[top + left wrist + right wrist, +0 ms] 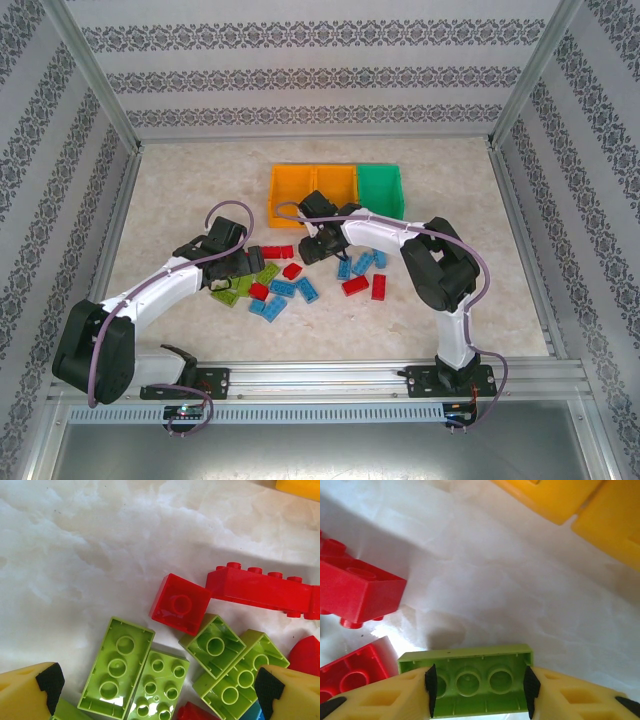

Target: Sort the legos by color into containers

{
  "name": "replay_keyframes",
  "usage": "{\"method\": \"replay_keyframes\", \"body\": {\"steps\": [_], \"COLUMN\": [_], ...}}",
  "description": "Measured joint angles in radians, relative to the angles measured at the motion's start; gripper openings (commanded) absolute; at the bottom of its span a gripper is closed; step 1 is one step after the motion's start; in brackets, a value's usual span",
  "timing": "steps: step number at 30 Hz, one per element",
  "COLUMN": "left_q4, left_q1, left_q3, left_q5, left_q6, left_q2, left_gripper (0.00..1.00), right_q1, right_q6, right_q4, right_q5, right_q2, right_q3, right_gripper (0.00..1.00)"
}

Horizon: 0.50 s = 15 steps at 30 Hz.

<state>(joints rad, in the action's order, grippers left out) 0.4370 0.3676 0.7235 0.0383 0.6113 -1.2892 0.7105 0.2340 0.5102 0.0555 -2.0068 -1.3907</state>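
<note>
The legos lie scattered mid-table: red ones [278, 251], blue ones [271, 305] and light green ones [232, 290]. The containers stand in a row behind them, two orange bins [292, 185] [335, 183] and a green bin [381, 186]. My left gripper [238, 262] [160, 687] is open, low over several upturned green bricks [117, 667], with a red brick [181, 603] just beyond. My right gripper [318, 243] [477, 690] straddles an upturned light green brick [470, 660] lengthwise. Its pads sit near the brick's two ends, and the left finger covers that end, so a firm clamp is unclear.
A long red brick [260, 590] lies right of the green cluster. Two red bricks [355, 587] [355, 672] lie left of the right gripper. The orange bins' walls [555, 495] are close ahead of it. Patterned walls enclose the table.
</note>
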Motion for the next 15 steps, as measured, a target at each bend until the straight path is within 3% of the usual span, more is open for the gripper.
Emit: {"method": "replay_keyframes", "body": {"steps": [15], "left_q4": [-0.002], "left_q1": [0.000], "left_q3": [0.000], "left_q5": [0.000], "left_q6": [0.000], "left_q2": [0.000], "left_gripper": [1.00], "right_q1": [-0.002], "right_q6": [0.098], "right_q4": [0.002], "right_q5": [-0.025], "right_q2": [0.064], "right_q3": [0.070], "right_gripper": [0.80]}}
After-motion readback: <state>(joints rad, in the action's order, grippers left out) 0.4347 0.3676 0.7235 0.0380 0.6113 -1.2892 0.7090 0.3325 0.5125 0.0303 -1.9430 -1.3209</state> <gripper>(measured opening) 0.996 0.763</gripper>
